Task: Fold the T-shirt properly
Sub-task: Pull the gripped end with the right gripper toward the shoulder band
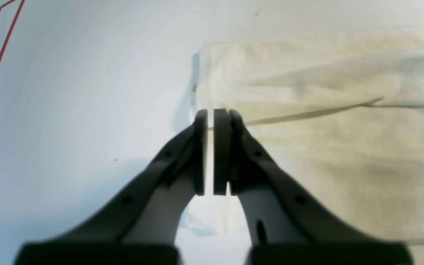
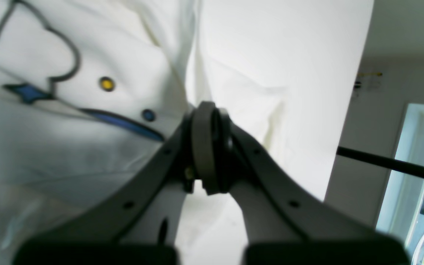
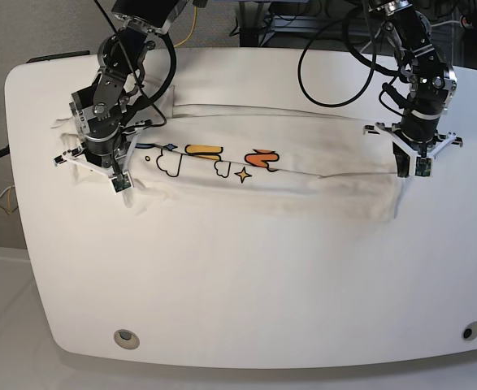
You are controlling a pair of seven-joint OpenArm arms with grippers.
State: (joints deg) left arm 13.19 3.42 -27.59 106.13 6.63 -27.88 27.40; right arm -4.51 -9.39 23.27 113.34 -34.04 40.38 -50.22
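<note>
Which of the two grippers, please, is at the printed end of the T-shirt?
The right gripper: clouds and dots lie beside it, whereas the left gripper meets plain cloth.

the t-shirt lies folded into a long white band across the table's far half; cloud, star and orange lettering face up near its left end.

T-shirt lies across the table, spanning between both grippers. Left gripper sits at its hem corner; right gripper at the opposite end, beside the print.
</note>
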